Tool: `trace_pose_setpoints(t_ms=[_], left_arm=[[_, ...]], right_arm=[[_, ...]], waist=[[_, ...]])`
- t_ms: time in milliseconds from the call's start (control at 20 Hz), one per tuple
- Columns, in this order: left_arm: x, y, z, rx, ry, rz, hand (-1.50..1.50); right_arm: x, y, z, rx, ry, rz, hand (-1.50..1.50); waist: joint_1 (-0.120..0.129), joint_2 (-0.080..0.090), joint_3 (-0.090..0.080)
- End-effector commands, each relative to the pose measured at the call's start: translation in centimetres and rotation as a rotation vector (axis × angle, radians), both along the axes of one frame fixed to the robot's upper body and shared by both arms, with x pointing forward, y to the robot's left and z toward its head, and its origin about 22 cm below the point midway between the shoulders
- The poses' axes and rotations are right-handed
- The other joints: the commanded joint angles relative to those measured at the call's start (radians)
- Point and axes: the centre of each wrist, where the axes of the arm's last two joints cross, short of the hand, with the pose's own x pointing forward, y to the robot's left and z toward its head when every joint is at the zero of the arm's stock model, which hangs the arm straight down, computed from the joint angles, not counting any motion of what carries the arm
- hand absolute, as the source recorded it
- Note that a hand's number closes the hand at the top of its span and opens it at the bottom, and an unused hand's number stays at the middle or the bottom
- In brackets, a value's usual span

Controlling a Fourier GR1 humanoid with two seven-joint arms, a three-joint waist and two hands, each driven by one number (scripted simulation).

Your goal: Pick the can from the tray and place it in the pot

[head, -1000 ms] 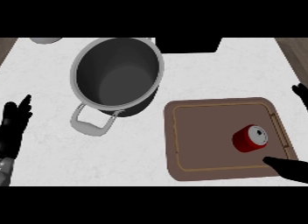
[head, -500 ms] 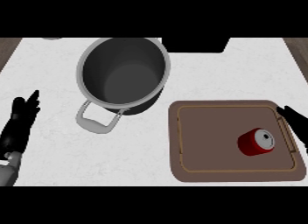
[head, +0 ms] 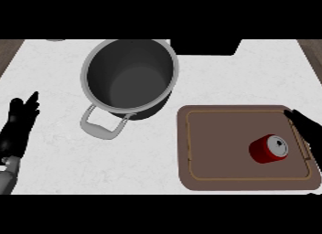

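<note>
- The right hand (head: 314, 135) comes in from the lower right corner. Its black fingers are stretched out straight over the right rim of the tray (head: 217, 153), and it grasps nothing.
- The can (head: 267, 149) sits on the tray just to the left of those fingers. A thin strip of tray shows between them, so the hand and the can are not touching.
- The can is red, and its silver top is turned toward the right hand. I cannot tell whether it stands upright or is tipped.
- The pot (head: 130, 77) is well away from the right hand, up and to its left, beyond the tray's far left corner. It stands on the white counter (head: 211, 82) with nothing showing inside.
- The pot's pale handle (head: 104, 124) points down and to the left, toward the left hand.
- The left hand (head: 18, 130) rests near the left edge of the view with its fingers straight and pointing up. It is released and holds nothing. The pot handle lies to its right, and bare counter separates them.
</note>
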Motion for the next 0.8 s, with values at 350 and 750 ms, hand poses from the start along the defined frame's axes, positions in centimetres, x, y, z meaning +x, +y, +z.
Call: trace_pose_setpoints(t_ms=[350, 750], left_arm=[[0.4, -0.7, 0.3, 0.0, 0.007, 0.019, 0.0], [-0.6, 1.4, 1.0, -0.009, 0.015, 0.003, 0.0]], right_arm=[[2.6, 1.6, -3.3, -0.079, 0.099, -0.135, -1.5], [4.3, -0.9, -5.5, -0.108, 0.094, -0.126, -1.5]], waist=[[0.0, 0.0, 0.002], [-0.005, -0.001, 0.002]])
